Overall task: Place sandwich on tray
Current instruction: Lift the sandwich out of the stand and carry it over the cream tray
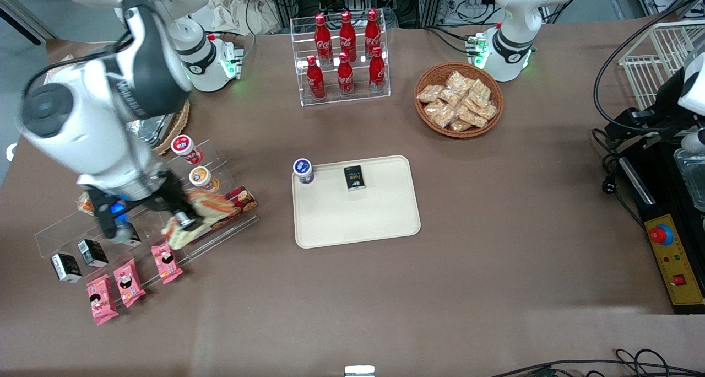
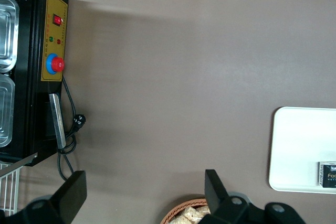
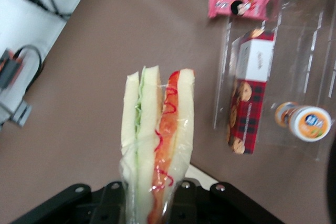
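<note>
- Nearest the front camera, three pink snack packets (image 1: 125, 282) lay on the clear display's front step toward the working arm's end, with small black cartons (image 1: 66, 267) beside them.
- The gripper (image 1: 144, 222) hung over the clear acrylic stepped display (image 1: 220, 231), its fingers (image 3: 181, 203) clamped on the wrapped end of the sandwich (image 3: 157, 145).
- The sandwich (image 1: 195, 214) was held clear of the table, in clear wrap, with white bread, a pale green layer and an orange-red layer visible in the right wrist view.
- A long red biscuit box (image 3: 247, 98) lay on the display under the sandwich; two cups (image 1: 201, 177) stood on the higher steps.
- The tray (image 1: 358, 217), cream-beige, lay flat at the table's middle, well apart from the held sandwich.
- On the tray's farther part stood a blue-lidded cup (image 1: 303, 170) at a corner and a small black carton (image 1: 355, 177) beside it.
- Farther still, a clear rack held six red Coca-Cola bottles (image 1: 346, 54), and a wicker basket (image 1: 484, 129) of wrapped snacks sat toward the parked arm's end.
</note>
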Motion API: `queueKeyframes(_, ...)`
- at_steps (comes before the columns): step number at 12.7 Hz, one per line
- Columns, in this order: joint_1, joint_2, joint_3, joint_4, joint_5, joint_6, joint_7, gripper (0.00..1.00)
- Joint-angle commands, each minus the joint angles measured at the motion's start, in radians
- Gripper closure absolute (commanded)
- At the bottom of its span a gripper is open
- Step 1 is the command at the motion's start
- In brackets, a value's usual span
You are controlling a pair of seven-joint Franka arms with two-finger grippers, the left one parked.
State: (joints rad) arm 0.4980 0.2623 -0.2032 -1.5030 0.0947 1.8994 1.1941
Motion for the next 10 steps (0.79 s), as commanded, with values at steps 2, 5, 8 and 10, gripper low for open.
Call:
queueKeyframes(2, 0.14, 0.058, -0.013, 0.02, -0.059, 0.071, -0.037, 0.85)
queueKeyframes(5, 0.232, 0.109, -0.013, 0.02, -0.076, 0.139, -0.178, 0.84)
queueKeyframes(8, 0.292, 0.181, -0.013, 0.018, -0.07, 0.239, -0.241, 0.86)
queueKeyframes(10, 0.345, 0.233, -0.013, 0.018, -0.076, 0.305, -0.26, 0.86)
